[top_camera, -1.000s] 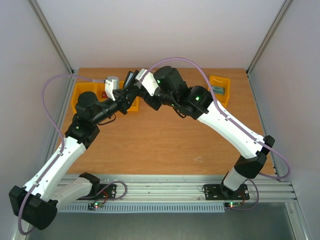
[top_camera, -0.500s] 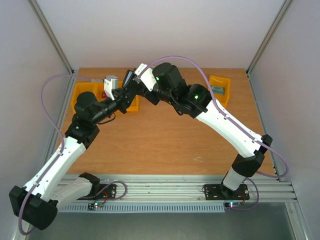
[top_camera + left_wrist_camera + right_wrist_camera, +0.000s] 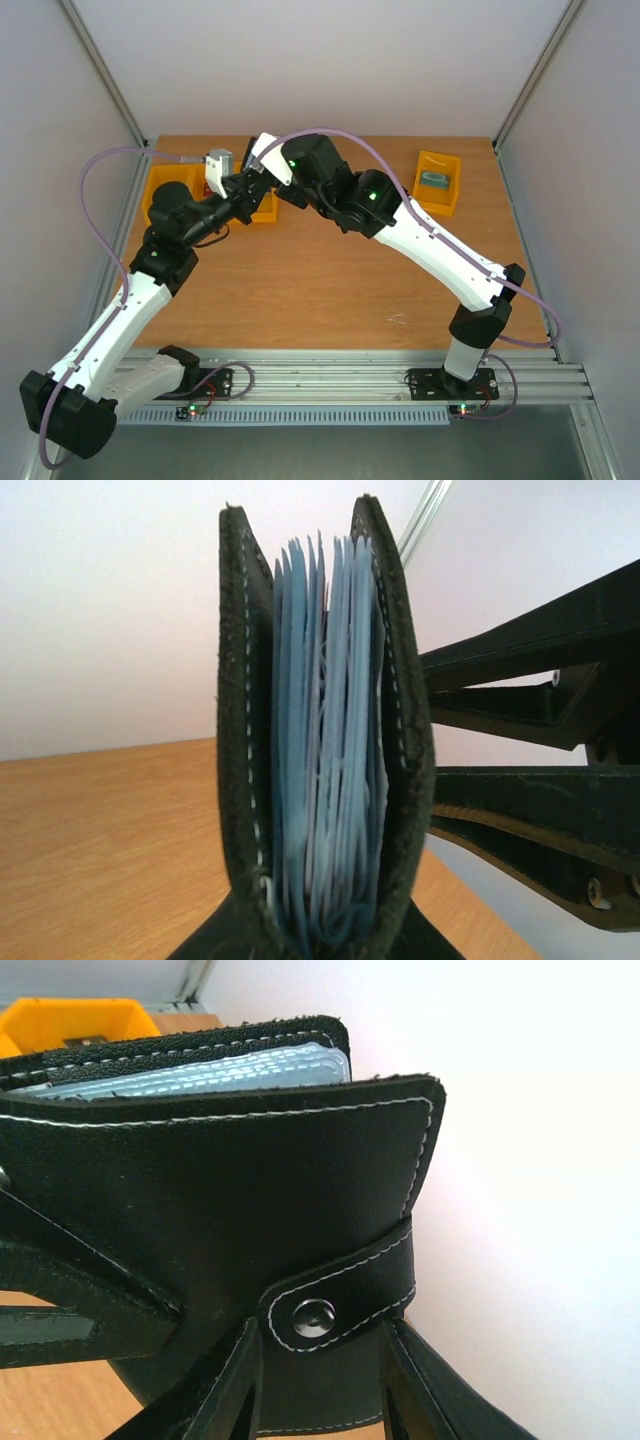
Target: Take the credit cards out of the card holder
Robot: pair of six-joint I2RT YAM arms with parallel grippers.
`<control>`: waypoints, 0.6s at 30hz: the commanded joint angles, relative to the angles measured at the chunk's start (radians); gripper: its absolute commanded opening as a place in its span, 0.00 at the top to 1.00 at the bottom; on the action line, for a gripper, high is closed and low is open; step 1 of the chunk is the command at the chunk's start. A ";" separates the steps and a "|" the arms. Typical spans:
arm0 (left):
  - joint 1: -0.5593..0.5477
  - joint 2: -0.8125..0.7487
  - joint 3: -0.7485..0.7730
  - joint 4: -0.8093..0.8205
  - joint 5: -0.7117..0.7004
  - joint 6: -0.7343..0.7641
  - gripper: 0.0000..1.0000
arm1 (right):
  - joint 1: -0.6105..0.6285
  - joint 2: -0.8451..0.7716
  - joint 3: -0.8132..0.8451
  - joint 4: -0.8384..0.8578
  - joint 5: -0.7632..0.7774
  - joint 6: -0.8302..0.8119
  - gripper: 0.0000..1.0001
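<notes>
Well, left claw (image 3: 240,188) pinches the holder (image 3: 320,780) by its fold, open edge pointing away; right claw (image 3: 320,1390) straddles the tab (image 3: 330,1305), pinching or not, can't tell.

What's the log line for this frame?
left gripper: shut on card holder, aloft | right gripper: jaws astride snap tab, grip unclear | credit cards: none visible

Bright, even light, soft shadows; wrist backgrounds wash out white, the card holder (image 3: 405,730) sharp.
</notes>
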 commanded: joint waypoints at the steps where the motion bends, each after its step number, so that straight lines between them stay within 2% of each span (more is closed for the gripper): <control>1: -0.029 0.006 0.004 0.008 0.128 0.049 1.00 | 0.031 0.038 0.053 0.131 0.082 -0.088 0.69; 18: -0.029 0.020 0.009 -0.028 0.122 0.073 1.00 | 0.037 0.046 0.061 0.152 0.082 -0.089 0.61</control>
